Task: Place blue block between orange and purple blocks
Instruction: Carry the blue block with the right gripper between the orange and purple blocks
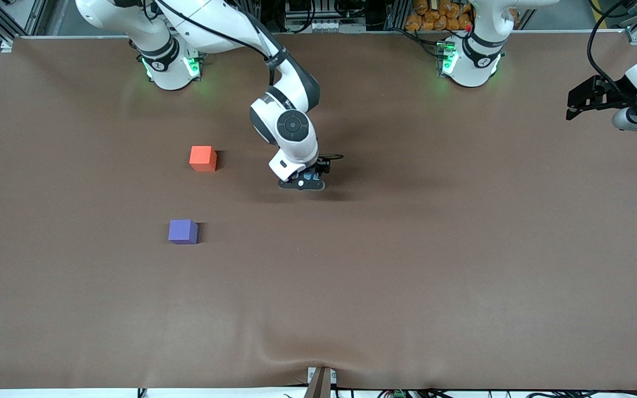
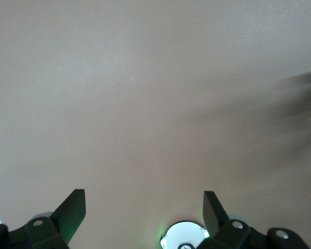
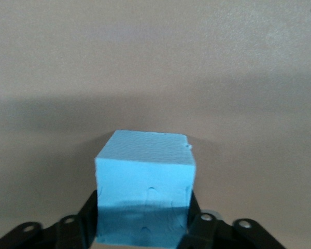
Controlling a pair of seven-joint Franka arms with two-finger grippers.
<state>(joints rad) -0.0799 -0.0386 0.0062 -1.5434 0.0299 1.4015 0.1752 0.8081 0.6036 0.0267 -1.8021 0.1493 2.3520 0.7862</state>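
Closing on the blue block (image 3: 144,187) at frame center, my right gripper (image 1: 303,183) is not yet clamped; left gripper (image 2: 144,212) waits, fingers apart, upper right.

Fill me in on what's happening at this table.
The right gripper is down at the table, its fingers closing around the sides of the blue block. The orange block and the purple block sit apart toward the right arm's end of the table, the purple one nearer the front camera. The left gripper waits open above bare table.
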